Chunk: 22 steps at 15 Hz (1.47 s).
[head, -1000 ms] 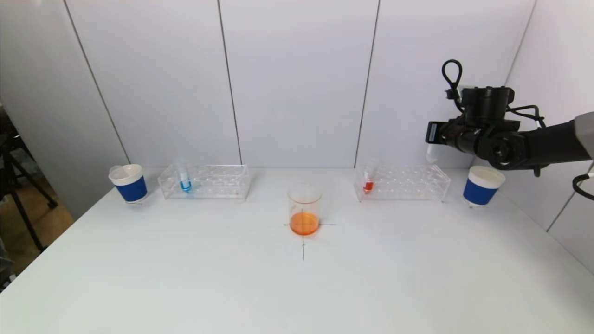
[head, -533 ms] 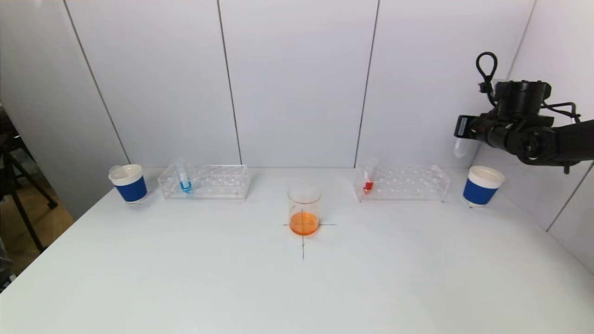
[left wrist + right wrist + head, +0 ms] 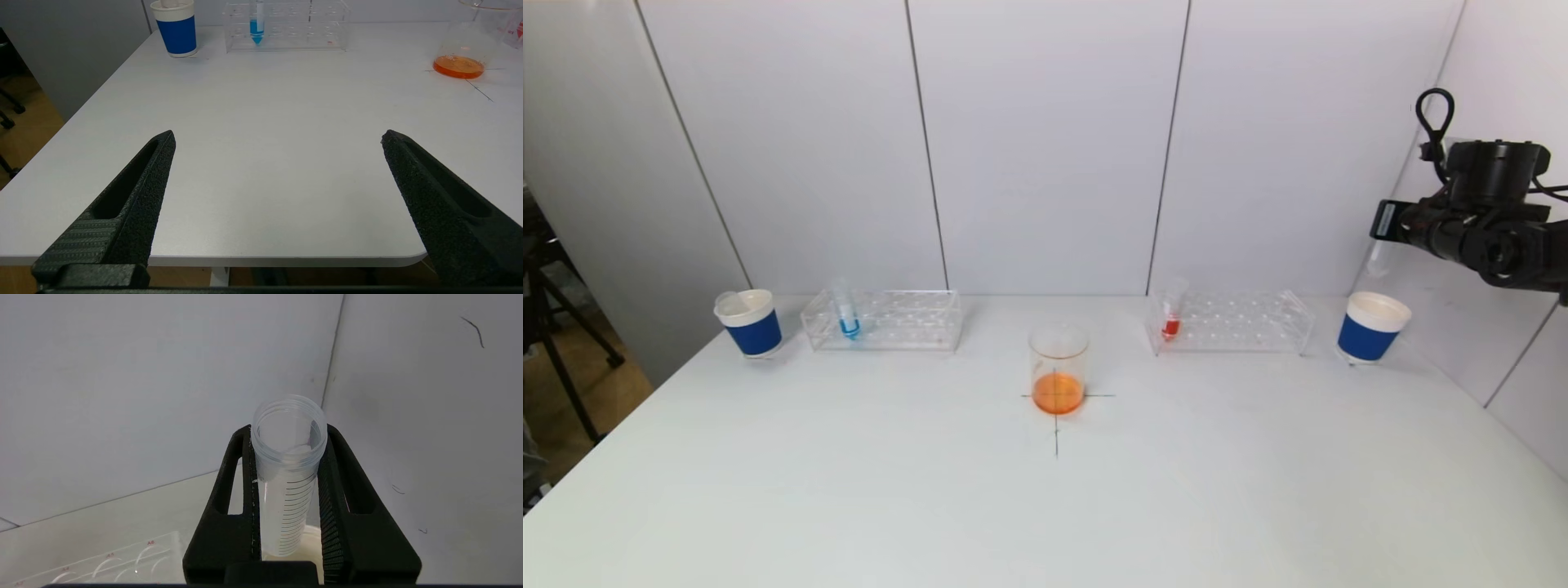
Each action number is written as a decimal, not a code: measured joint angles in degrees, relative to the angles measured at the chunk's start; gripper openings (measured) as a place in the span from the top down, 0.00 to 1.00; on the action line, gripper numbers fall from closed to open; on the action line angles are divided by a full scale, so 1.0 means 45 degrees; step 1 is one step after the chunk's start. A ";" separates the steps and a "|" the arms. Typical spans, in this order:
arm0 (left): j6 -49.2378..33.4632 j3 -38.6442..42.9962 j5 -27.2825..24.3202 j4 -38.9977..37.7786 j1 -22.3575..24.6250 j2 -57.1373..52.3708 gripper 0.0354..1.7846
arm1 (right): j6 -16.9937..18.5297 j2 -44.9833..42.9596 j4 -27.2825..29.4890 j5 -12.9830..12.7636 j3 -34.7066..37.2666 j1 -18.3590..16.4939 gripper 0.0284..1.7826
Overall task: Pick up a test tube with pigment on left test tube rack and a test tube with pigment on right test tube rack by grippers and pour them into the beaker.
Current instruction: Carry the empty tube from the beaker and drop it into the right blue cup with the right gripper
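While the right claw [image 3: 1380, 245] hangs high at the far right of the scene, above the right paper cup [image 3: 1372, 327], it is clenched on an empty test tube [image 3: 288, 473]; the right wrist view shows the clear, graduated tube pinched between both fingers with its open mouth up and no pigment left inside. The cup's pale rim shows just beneath the tube in that view, so I judge the step in hand to be discarding a spent tube into this cup.

On the bench [image 3: 1045, 506], the beaker [image 3: 1058, 367] stands in the middle on a drawn cross and holds orange liquid. The right test tube rack [image 3: 1233, 320] at far right carries one tube of red pigment [image 3: 1171, 314] at its left end. The left test tube rack [image 3: 882, 320] at far left carries one tube of blue pigment [image 3: 848, 314] near its left end, with the left paper cup [image 3: 749, 322] beside it holding what looks like another clear tube.

The left claw [image 3: 278, 183] is out of the head view; its wrist view shows it released, fingers spread wide, hovering at the near left edge of the bench and holding nothing.

The next move calls for lining the tube up over the cup's mouth, lowering it and letting go; if released too high, I judge it could bounce off the rim.
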 joint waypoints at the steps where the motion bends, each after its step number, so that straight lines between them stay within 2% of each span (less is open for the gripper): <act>1: 0.0000 0.0000 0.0005 0.0000 0.0000 0.0000 0.01 | 0.0030 0.0014 -0.0003 0.0003 0.0051 -0.0087 0.75; 7: 0.0000 0.0000 0.0000 0.0000 0.0000 0.0000 0.01 | 0.0043 0.0030 -0.0279 0.0008 0.1048 -0.0282 0.75; 15: 0.0000 0.0000 -0.0005 0.0000 0.0000 0.0000 0.01 | 0.0054 0.0130 -0.1504 0.0003 0.2587 -0.0287 0.75; 22: 0.0000 0.0000 0.0000 0.0000 0.0000 0.0000 0.01 | 0.0062 0.0192 -0.1742 -0.0011 0.2985 -0.0287 0.75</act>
